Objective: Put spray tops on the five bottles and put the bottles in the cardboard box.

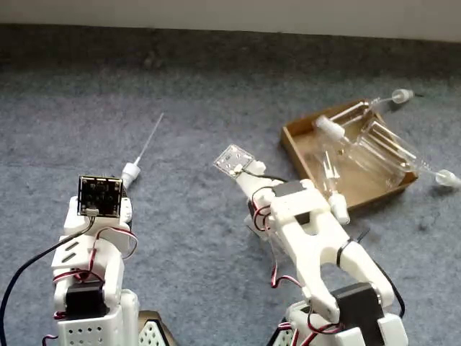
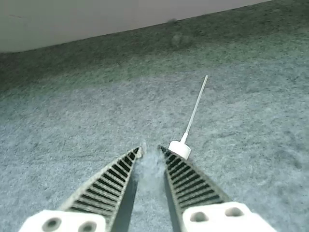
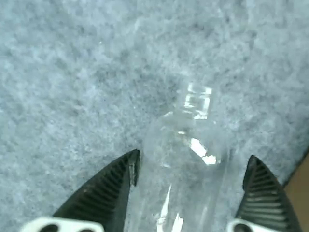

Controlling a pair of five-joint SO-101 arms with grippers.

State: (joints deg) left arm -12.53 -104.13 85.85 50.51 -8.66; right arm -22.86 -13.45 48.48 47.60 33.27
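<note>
Left tool slightly parted, empty, beside spray top; right tool gapes around clear bottle

grey carpet, spray top, cardboard box, perhaps a clear bottle

— Bright or dim?
— Soft, even, fairly bright across the surface; darker band along its far edge.
— Glare?
— White glints on the clear bottle, streaks on the bottles in the cardboard box. Shadows faint, soft-edged.
</note>
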